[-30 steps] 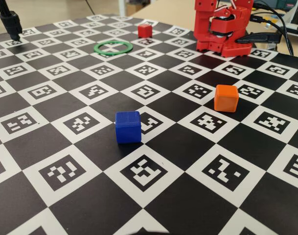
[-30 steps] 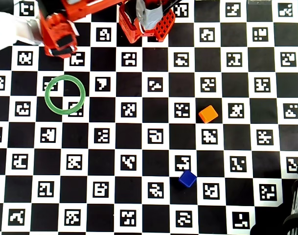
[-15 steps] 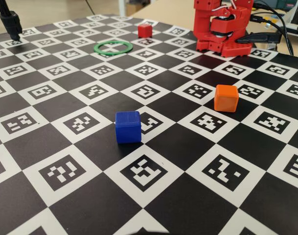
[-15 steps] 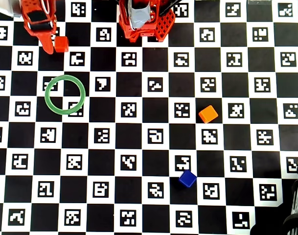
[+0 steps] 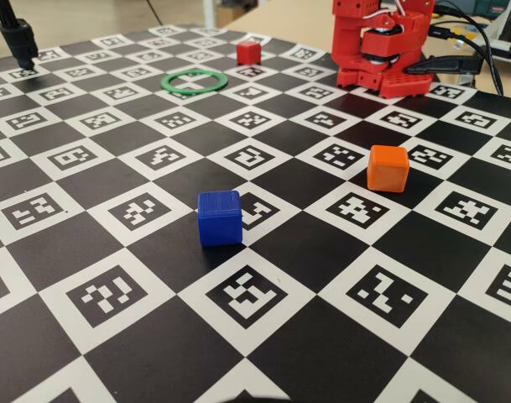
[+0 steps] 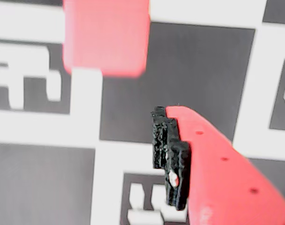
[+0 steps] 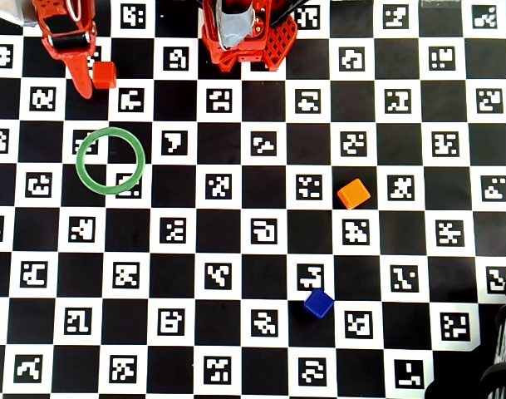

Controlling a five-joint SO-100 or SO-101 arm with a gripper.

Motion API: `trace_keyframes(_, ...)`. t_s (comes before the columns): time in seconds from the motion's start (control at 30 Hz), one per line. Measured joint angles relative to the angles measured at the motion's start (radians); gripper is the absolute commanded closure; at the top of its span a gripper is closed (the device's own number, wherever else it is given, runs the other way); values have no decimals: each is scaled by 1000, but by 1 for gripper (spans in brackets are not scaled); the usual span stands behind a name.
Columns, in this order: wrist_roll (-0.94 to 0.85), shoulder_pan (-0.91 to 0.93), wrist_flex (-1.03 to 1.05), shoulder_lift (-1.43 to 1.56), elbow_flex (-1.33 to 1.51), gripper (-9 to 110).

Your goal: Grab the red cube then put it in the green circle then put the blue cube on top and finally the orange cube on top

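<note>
overhead view, left to right. the gripper [image 7: 80, 83] hangs at the far left of the top edge, its one visible red finger pointing down the picture just beside the red cube [image 7: 104, 74], which sits flat on the checkered marker board [image 7: 261, 274]. in the wrist view only a single padded finger [image 6: 172, 164] shows, with the red cube [image 6: 105, 35] apart from it toward the upper left; the opposing finger is out of frame, so whether the jaws are spread or pressed together cannot be told, and nothing is pinched between them in what shows. below and just right of the gripper lies the green circle [image 7: 110, 160], empty. the arm's base [image 7: 244, 33] stands at top centre. the orange cube [image 7: 353, 193] rests right of centre, and the blue cube [image 7: 318, 302] lower down, both well apart from the ring.

risks, as judged: the finger stands to one side of the red cube rather than around it, so a closing or sideways motion could shove the cube instead of catching it. a descent without re-centring could land a fingertip on the cube's top. the ring is thin and loose on the board; a low carry toward it could drag it out of place. an off-centre first placement would weaken the later stack.
</note>
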Motion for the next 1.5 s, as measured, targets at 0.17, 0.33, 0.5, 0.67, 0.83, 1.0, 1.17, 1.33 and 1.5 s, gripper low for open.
trace_keyframes(0.17,43,-15,-106,0,84,57)
trace_keyframes(0.33,51,-6,-173,0,144,57)
trace_keyframes(0.5,54,23,-189,0,176,57)
trace_keyframes(0.67,32,46,-189,0,206,57)
trace_keyframes(0.83,26,58,-207,0,252,57)
trace_keyframes(1.0,25,63,-225,3,296,57)
trace_keyframes(1.17,6,84,-267,3,350,57)
trace_keyframes(1.33,3,92,-345,3,416,57)
trace_keyframes(1.5,3,94,-425,3,468,57)
